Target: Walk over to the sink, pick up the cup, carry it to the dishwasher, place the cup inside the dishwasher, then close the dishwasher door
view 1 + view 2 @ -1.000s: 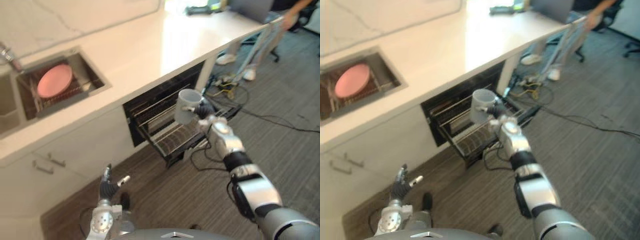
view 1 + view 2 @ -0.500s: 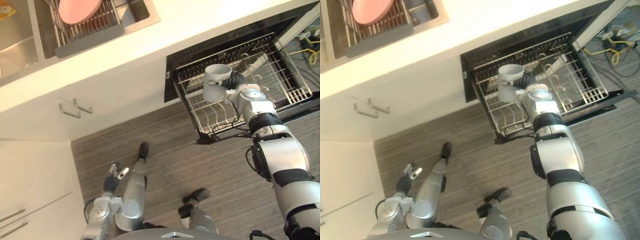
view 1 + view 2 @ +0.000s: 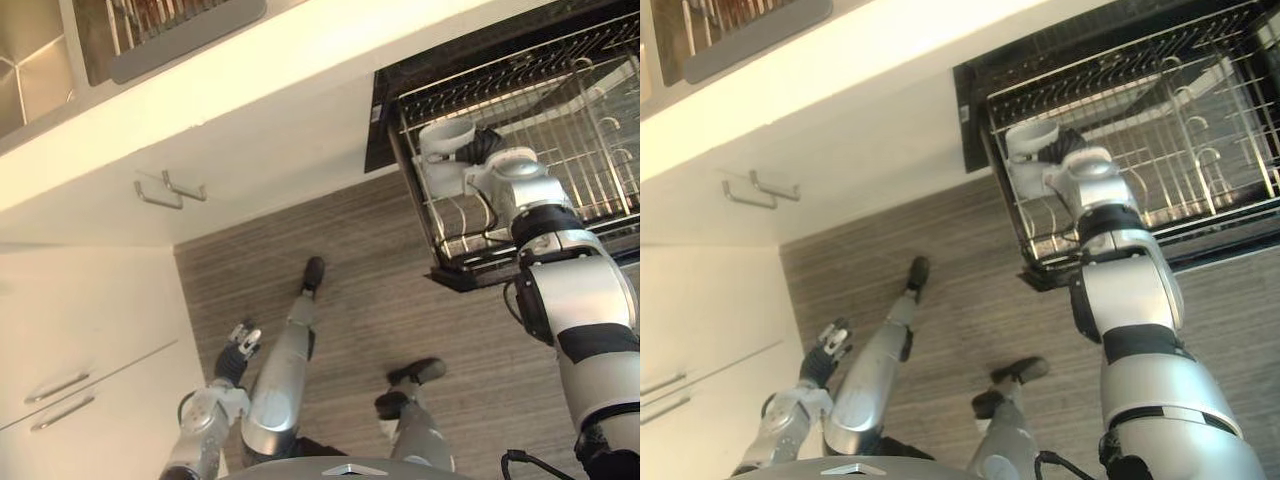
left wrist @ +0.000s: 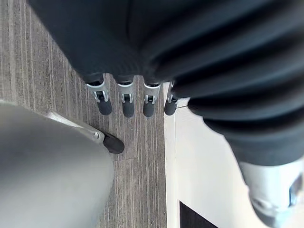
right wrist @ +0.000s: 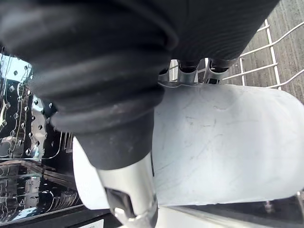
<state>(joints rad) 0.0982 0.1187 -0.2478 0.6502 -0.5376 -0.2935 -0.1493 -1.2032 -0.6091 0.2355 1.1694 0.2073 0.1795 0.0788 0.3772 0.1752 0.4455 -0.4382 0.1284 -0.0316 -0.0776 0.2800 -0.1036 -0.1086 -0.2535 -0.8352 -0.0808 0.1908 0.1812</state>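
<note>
While at rack [image 3: 1180, 150], cup [image 5: 223, 147] in grasp.

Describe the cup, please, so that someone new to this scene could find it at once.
Below the pale countertop, the dishwasher's wire rack is pulled out. At its left end, the right hand grips the cup. It is the one solid, pale grey cylinder among thin metal wires.
</note>
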